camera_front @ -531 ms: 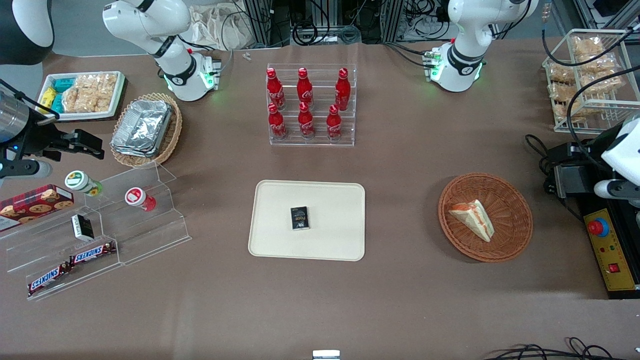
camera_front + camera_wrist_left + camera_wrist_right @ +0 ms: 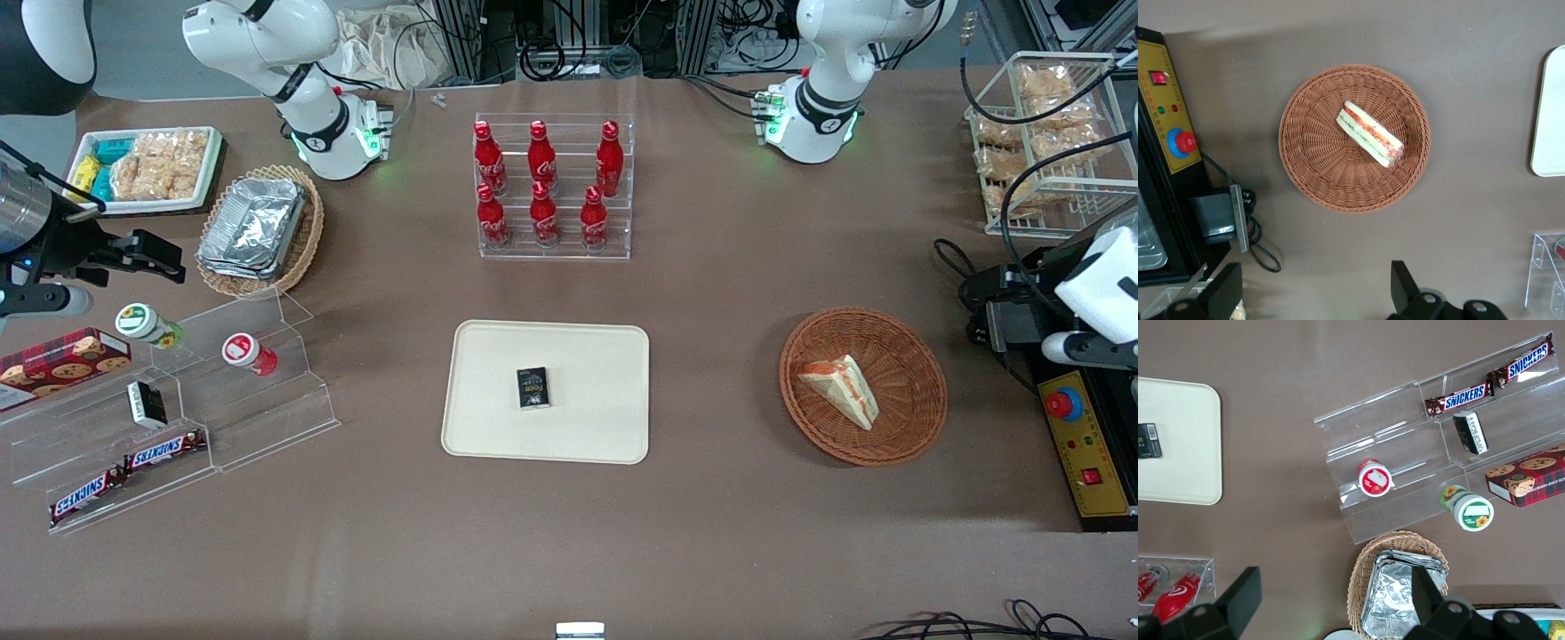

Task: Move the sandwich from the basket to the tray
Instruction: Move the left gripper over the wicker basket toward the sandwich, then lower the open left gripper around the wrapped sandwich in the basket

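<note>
Sandwich [image 2: 842, 387] is lying in basket [image 2: 916, 360], right of center in front view, w/ tray [image 2: 605, 356] at center. End effector [image 2: 1311, 293] is hovering above, fingers spread, empty. Soft, light, squashable: probably grip gently across the 2 bread faces.

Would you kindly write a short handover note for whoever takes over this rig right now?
Pincer: open, empty, high above the table, off the basket's rim toward the working arm's end.
Sandwich: lying in the basket, untouched.
Tray: carries only a small black box.
Done: nothing yet.
Left: descend over the sandwich, grasp it, carry it to the tray, release on a bare part.
</note>
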